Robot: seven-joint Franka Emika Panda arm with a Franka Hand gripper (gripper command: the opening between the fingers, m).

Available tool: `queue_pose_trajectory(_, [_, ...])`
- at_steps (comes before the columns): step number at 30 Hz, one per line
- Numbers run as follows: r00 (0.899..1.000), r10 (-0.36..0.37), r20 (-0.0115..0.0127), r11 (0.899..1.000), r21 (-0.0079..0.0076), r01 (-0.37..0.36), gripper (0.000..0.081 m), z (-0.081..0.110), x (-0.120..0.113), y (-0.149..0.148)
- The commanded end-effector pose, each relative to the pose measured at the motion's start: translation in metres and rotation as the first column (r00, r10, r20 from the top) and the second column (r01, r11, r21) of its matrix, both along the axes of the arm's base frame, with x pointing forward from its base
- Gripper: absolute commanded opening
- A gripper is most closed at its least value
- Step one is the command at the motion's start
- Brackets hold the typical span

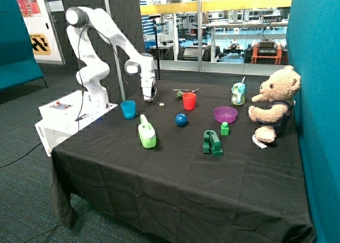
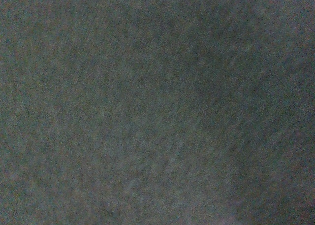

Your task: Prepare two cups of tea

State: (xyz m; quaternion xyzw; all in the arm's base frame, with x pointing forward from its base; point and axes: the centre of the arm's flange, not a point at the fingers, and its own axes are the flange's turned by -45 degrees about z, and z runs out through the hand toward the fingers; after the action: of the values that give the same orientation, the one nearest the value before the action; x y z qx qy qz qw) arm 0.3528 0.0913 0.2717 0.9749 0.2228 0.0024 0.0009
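A black cloth covers the table, and my wrist view shows only that dark fabric. From the left stand the blue cup, the green watering can, then my claw lowered to the cloth between the blue cup and the red cup; whether it is spread or closed I cannot tell. A tiny pale tea bag lies just beside it, then come the blue ball, purple bowl and teddy bear.

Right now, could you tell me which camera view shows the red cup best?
The outside view: the red cup stands upright in plain sight on the black table, beyond the blue ball. The wrist view shows only dark cloth, and no cup at all.
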Motion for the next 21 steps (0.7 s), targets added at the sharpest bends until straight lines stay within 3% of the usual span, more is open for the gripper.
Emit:
queue_pose_trajectory(1, [1.0, 0.007, -0.0051, 1.0, 0.0007, -0.007, 0.0, 0.029, 0.019, -0.001])
queue_pose_trajectory(7, [0.999, 0.053, -0.0051, 0.999, 0.0007, -0.053, 0.0, 0.06, 0.044, 0.007])
queue_pose_trajectory(14, [0.997, 0.08, -0.0051, 0.997, 0.0007, -0.08, 0.0, 0.075, 0.065, 0.017])
queue_pose_trajectory(21, [0.992, 0.122, -0.0051, 0.992, 0.0007, -0.122, 0.0, 0.095, 0.105, 0.038])
